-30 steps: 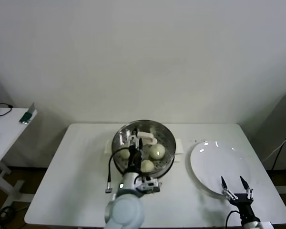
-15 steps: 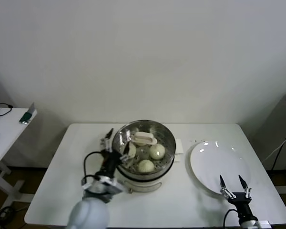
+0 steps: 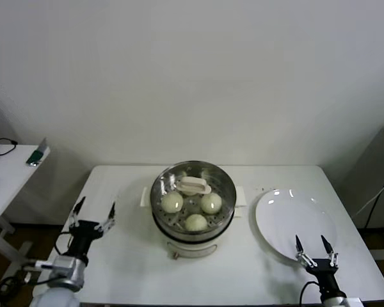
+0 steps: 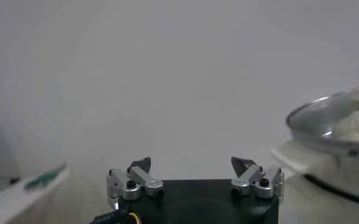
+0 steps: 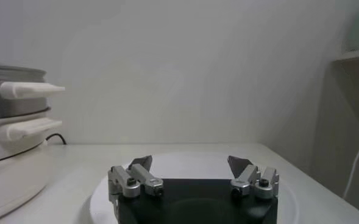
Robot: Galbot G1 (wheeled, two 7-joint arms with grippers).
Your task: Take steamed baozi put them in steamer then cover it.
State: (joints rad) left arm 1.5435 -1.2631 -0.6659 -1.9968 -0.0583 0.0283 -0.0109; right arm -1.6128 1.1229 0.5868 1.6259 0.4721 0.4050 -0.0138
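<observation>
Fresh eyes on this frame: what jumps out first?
The steamer at the middle of the table, glass lid on and three pale buns showing through it. To its right lies a bare white plate. Both arms are clear of the pot: the left gripper stands open at the table's left edge, the right gripper open over the plate's near rim.

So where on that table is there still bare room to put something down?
Bare tabletop lies between the left gripper and the steamer, and in front of the steamer. The right side is crowded by the white plate and the right gripper.
</observation>
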